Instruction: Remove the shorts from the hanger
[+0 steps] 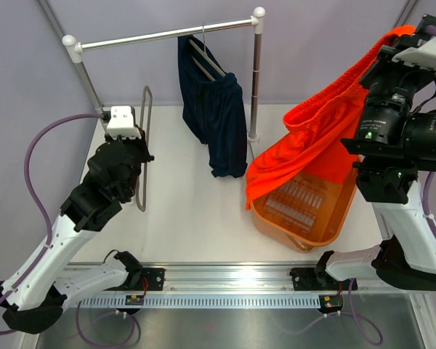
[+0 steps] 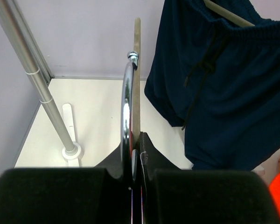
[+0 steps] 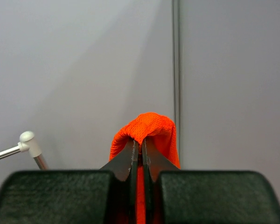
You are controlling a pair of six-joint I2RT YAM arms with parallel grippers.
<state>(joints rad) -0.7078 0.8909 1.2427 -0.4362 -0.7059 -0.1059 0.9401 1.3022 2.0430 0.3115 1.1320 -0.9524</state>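
Observation:
Orange shorts (image 1: 312,138) hang from my right gripper (image 1: 410,36), raised high at the far right and shut on a fold of the waistband (image 3: 144,126); their lower end drapes over the basket. My right gripper (image 3: 139,142) faces a bare wall. My left gripper (image 1: 139,149) is shut on an empty hanger (image 1: 147,109) at the left of the table. The hanger's metal hook (image 2: 126,102) and wooden bar (image 2: 136,70) rise between the jaws of the left gripper (image 2: 139,140). Nothing hangs on this hanger.
Navy shorts (image 1: 218,116) hang on a second hanger (image 1: 203,58) from the rack rail (image 1: 167,34); they fill the right of the left wrist view (image 2: 233,93). The rack posts (image 1: 256,80) (image 2: 42,88) stand on the table. An orange basket (image 1: 305,243) sits front right.

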